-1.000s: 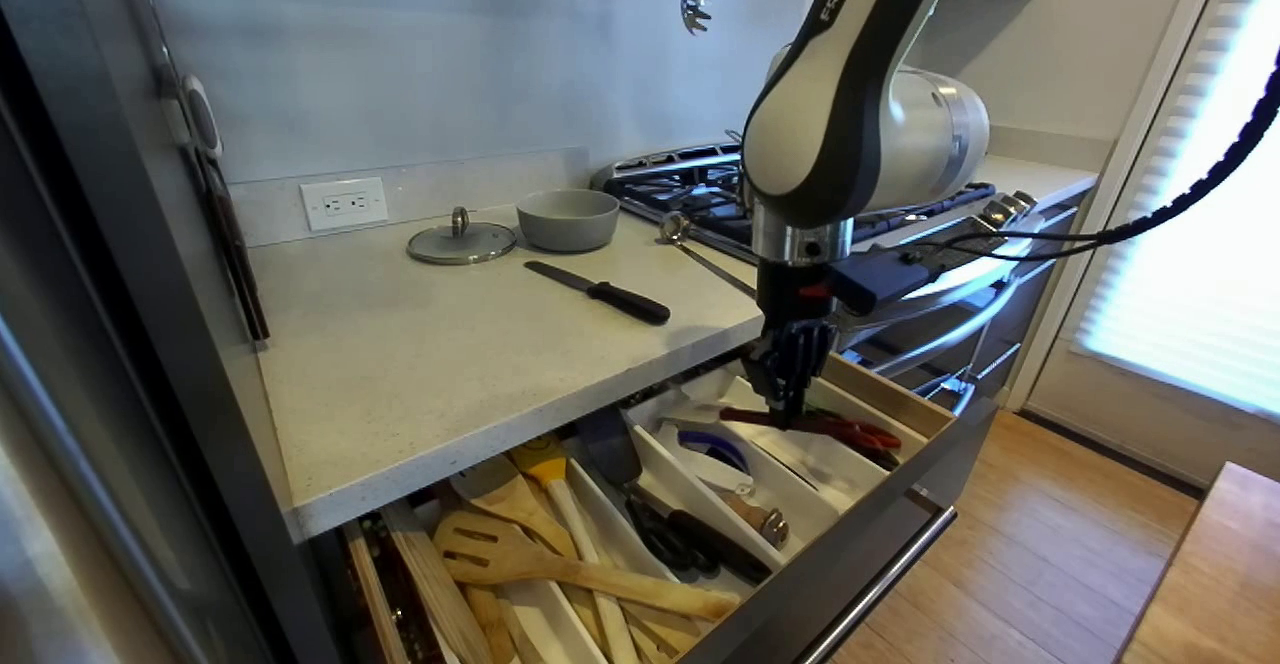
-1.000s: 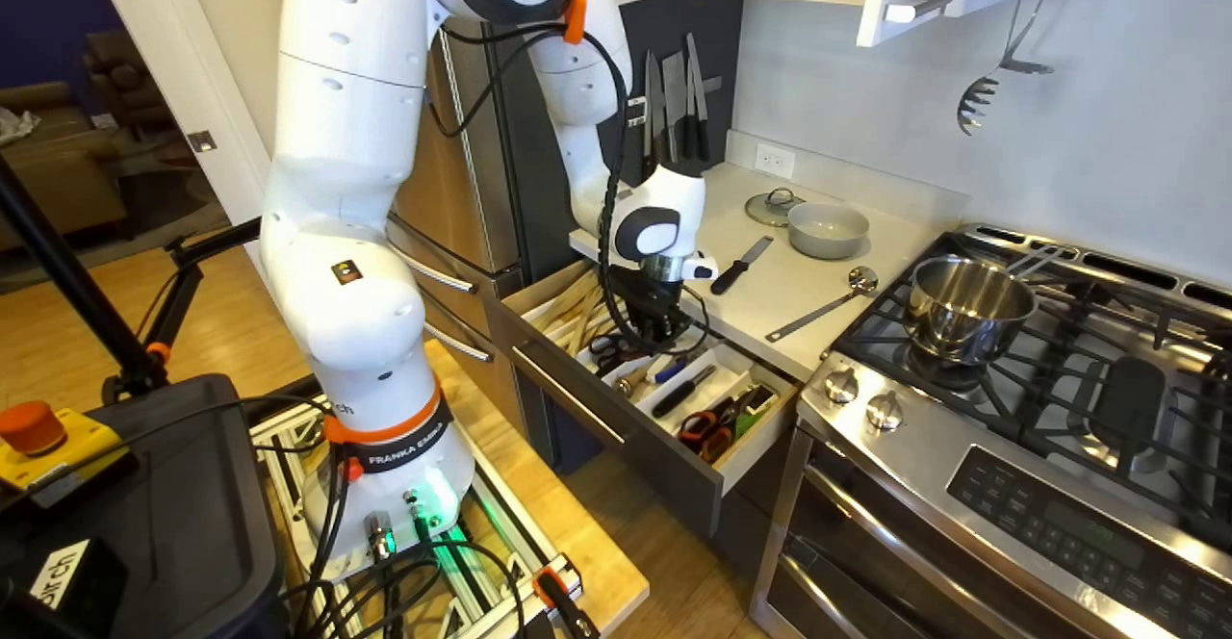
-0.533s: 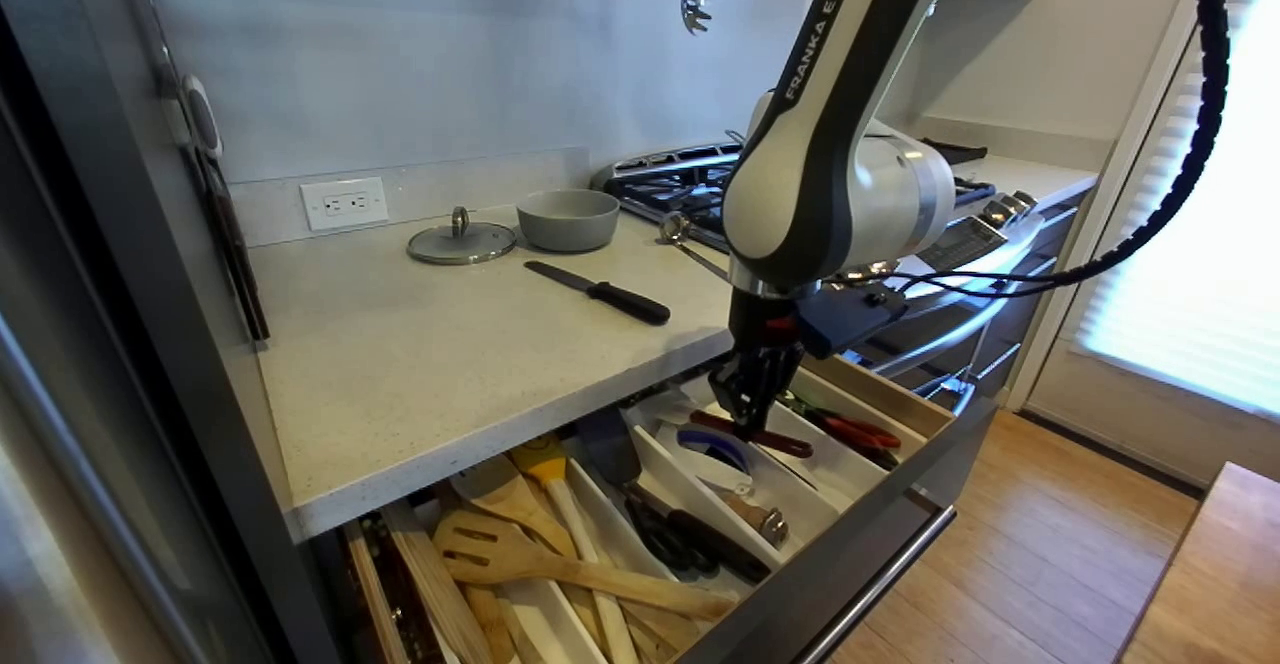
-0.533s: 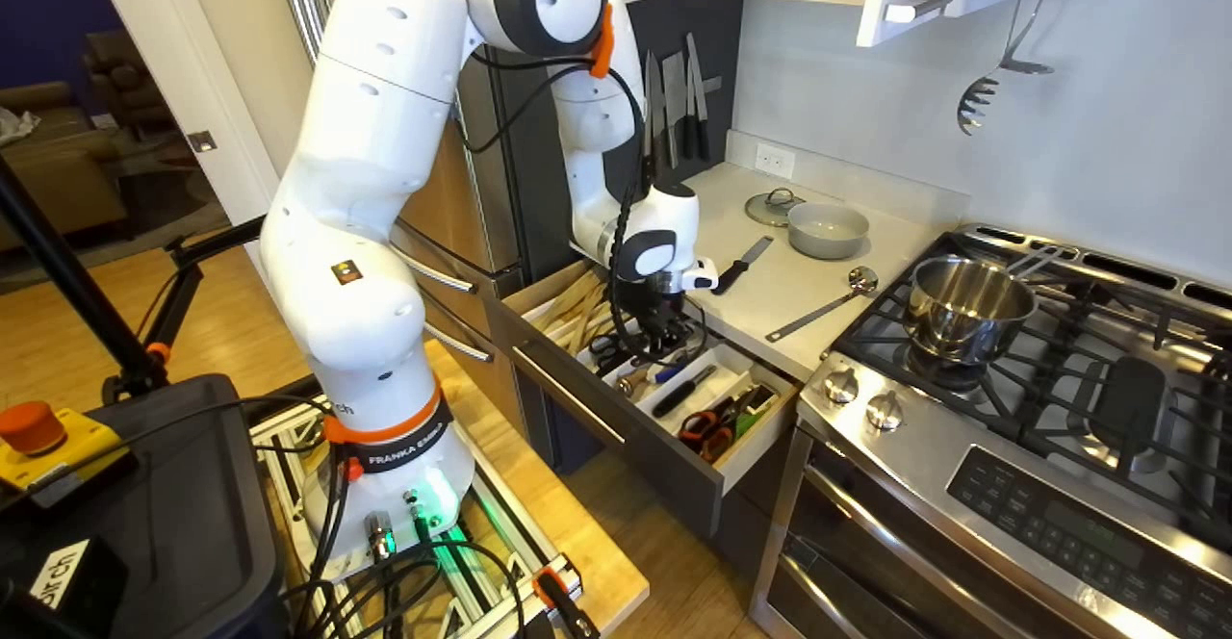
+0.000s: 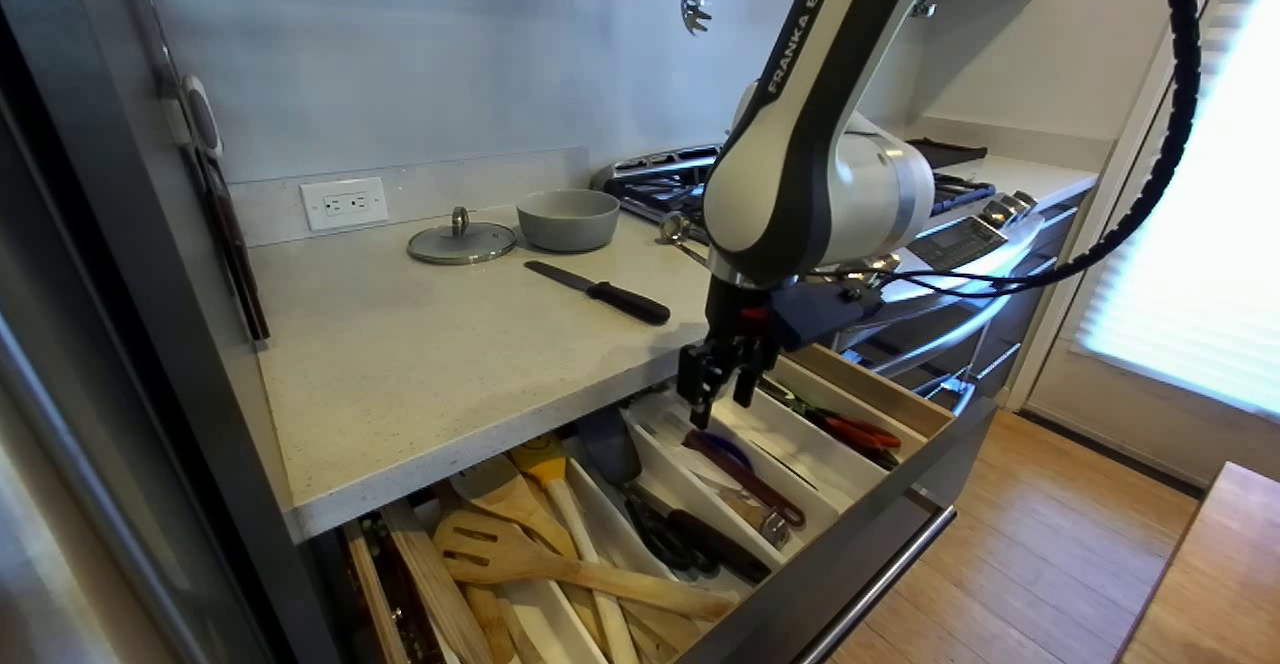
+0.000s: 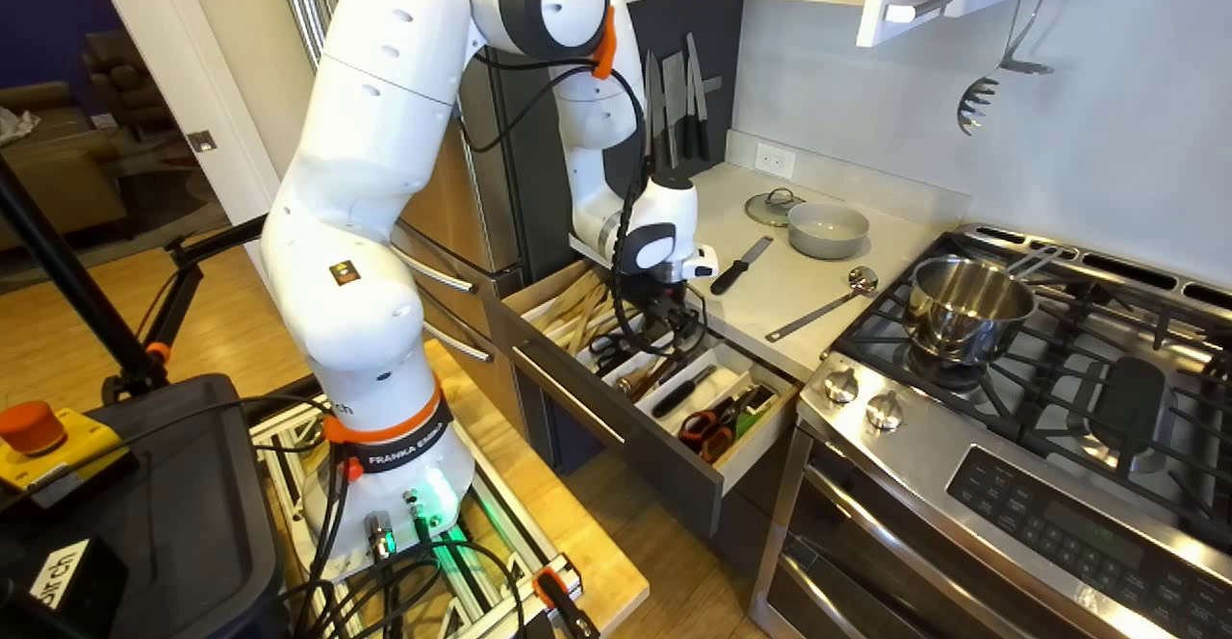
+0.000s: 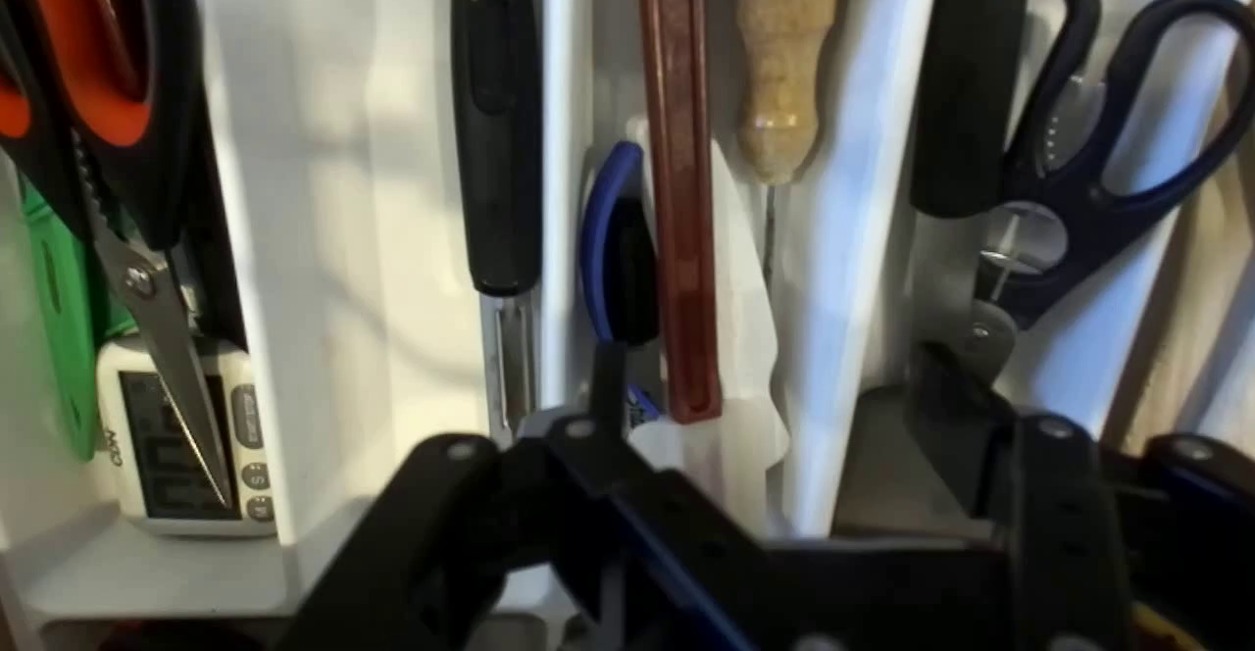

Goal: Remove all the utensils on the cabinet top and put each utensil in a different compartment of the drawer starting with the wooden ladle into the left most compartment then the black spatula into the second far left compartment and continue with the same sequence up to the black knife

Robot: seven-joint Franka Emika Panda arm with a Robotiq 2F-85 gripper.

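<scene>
Where the pale countertop [image 5: 400,374] runs along a grey-blue kitchen wall [image 5: 400,64] to a gas stove [image 6: 1020,418], four items rest on it: one black-handled knife [image 5: 615,296], one metal ladle [image 6: 823,310], one glass lid [image 5: 462,244], one grey bowl [image 5: 568,224]. Below, one pulled-out drawer [image 5: 870,549], including: one red-brown utensil [image 7: 683,190], sharing a compartment [image 7: 863,269] with one wooden-handled tool [image 7: 787,63]; two pairs of scissors [image 7: 1074,205]; one timer [image 7: 162,465]. One gripper [image 5: 721,410], above the drawer, jaws well parted, holding nothing.

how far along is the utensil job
Looks done: the red-brown utensil lies in the drawer, beside the wooden-handled tool. In hand: nothing; the gripper stands open above the drawer. Left, it seems: the black-handled knife and the metal ladle, both lying on the counter.
</scene>
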